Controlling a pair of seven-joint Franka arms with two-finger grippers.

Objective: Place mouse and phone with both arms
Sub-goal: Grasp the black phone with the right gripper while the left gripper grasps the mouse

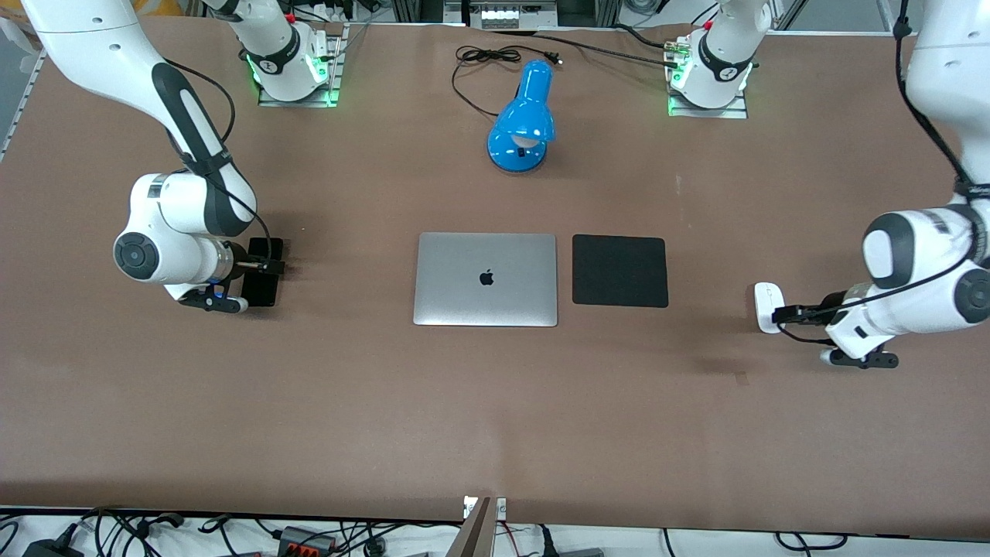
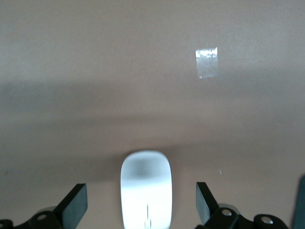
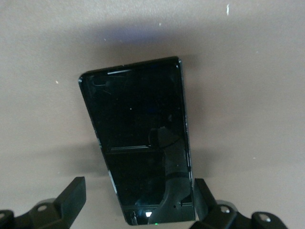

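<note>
The white oval mouse (image 1: pixel 766 302) lies on the brown table toward the left arm's end. My left gripper (image 1: pixel 785 314) is low over it and open. In the left wrist view the mouse (image 2: pixel 146 188) lies between the two fingers (image 2: pixel 74 206) with a gap on each side. The black phone (image 1: pixel 260 291) lies flat toward the right arm's end. My right gripper (image 1: pixel 267 265) is low over it and open. In the right wrist view the phone (image 3: pixel 138 138) sits between the fingers (image 3: pixel 71 196), with one finger close to its edge and the other well apart.
A closed silver laptop (image 1: pixel 485 278) lies mid-table with a square black mouse pad (image 1: pixel 619 271) beside it. A blue desk lamp (image 1: pixel 522 116) and its black cable (image 1: pixel 495 56) are farther from the front camera. A piece of clear tape (image 2: pixel 207 62) is stuck on the table.
</note>
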